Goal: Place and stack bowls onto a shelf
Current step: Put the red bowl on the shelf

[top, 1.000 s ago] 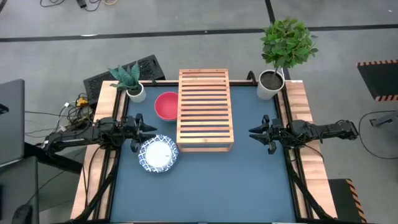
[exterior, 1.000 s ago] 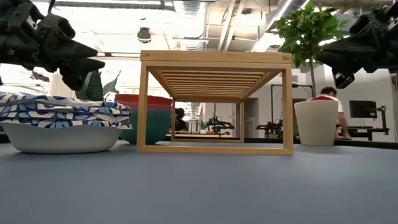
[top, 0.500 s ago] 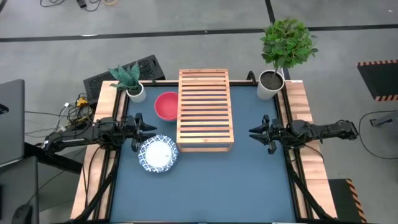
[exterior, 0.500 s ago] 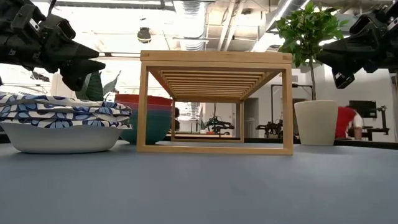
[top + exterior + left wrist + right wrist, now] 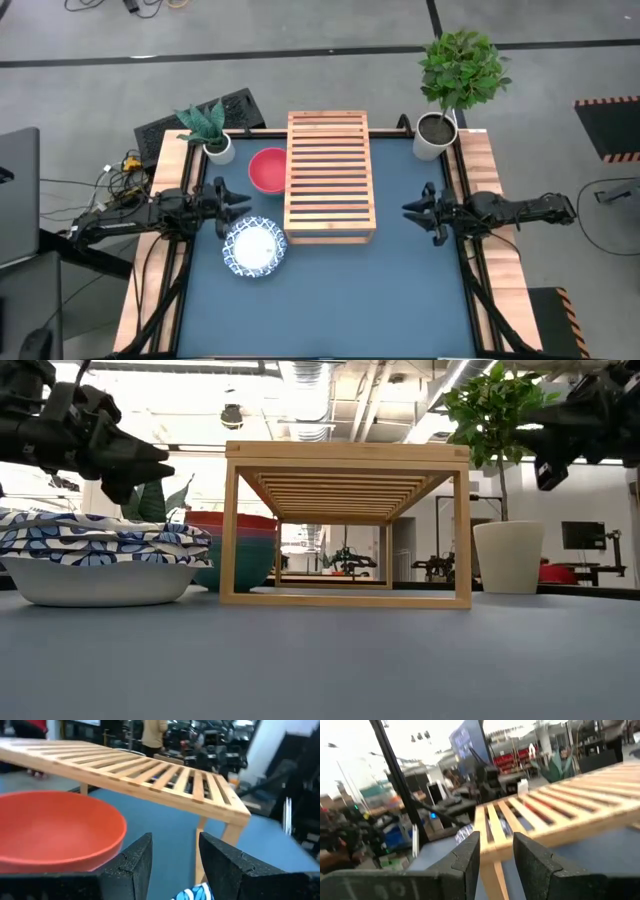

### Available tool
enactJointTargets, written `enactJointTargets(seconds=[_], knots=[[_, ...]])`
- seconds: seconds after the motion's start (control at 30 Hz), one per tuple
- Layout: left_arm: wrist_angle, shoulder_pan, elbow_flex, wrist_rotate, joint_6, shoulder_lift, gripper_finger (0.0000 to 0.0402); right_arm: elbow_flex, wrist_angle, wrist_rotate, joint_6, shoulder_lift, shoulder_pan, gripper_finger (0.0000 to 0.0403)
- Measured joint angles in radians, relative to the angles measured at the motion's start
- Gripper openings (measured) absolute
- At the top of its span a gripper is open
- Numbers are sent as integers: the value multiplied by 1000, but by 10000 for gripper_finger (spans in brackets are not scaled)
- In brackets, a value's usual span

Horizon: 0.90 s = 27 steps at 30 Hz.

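At the table's left, the pink bowl [image 5: 267,170] is found at one o'clock from the released left gripper [image 5: 237,198] — nearer than the right gripper [image 5: 412,212], likewise unclenched.

Shelf [image 5: 330,177] mid-table; two bowl stacks [image 5: 267,170] [image 5: 254,248] left of it, pincers at either side.

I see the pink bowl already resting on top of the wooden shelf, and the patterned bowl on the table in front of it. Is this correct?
Not quite. The high view shows the pink bowl standing on the blue table beside the shelf, not on top of it. The patterned bowl does sit on the table in front of it.
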Motion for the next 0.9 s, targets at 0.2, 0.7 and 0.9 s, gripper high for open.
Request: enactJointTargets(seconds=[0.2, 0.7, 0.9], knots=[[10, 0, 0, -87, -99, 0, 147, 0, 55, 0, 0, 0, 0, 143], [125, 0, 0, -245, -80, 0, 147, 0, 60, 4, -1, 0, 0, 143], [223, 0, 0, -238, -112, 0, 147, 0, 59, 3, 58, 0, 0, 143]])
